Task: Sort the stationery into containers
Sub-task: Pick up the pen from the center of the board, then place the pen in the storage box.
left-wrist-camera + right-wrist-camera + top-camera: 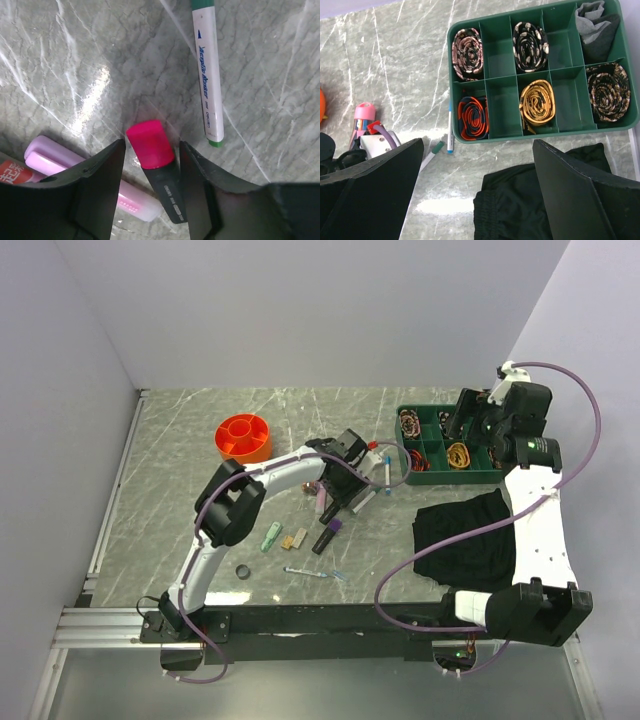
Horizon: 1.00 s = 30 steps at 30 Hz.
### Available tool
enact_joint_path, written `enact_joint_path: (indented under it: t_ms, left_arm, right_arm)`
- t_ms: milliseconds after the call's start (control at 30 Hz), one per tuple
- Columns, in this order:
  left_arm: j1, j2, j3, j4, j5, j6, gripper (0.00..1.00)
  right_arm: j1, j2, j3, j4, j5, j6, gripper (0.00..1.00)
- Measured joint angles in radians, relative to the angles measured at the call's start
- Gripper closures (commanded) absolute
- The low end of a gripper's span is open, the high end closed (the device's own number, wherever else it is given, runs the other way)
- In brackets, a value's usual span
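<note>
My left gripper [340, 485] is low over a cluster of stationery, and in its wrist view [151, 143] it is closing around a black marker with a pink cap [167, 190]. The right finger [195, 180] touches the marker body. A pink tube [50, 155] lies to the left of it and a white pen with green ends [209, 85] to the right. The orange pot [243, 437] stands back left. A green clip [271, 536], a yellow eraser [294, 538], a purple-capped marker [328, 536] and a thin pen [312, 572] lie nearer. My right gripper [470, 420] [478, 145] is open and empty above the tray's near edge.
A green divided tray [497, 475] [450, 75] with coiled bands stands at the back right. A black cloth [465, 532] [520, 200] lies in front of it. A blue-tipped pen [450, 130] lies against the tray's left side. A small dark ring [242, 571] lies near the front.
</note>
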Motion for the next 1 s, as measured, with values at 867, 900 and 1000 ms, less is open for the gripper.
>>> enact_joint_path:
  t_ms: [867, 900, 1000]
  left_arm:
    - [0.401, -0.486, -0.102, 0.447, 0.394, -0.093, 0.93]
    - [0.468, -0.554, -0.196, 0.565, 0.422, -0.109, 0.93]
    - [0.599, -0.669, -0.402, 0.808, 0.481, -0.133, 0.93]
  right_arm:
    - [0.016, 0.156, 0.098, -0.023, 0.059, -0.020, 0.07]
    - [0.027, 0.163, 0.098, -0.019, 0.069, -0.020, 0.07]
    - [0.075, 0.172, 0.098, -0.006, 0.089, -0.025, 0.07]
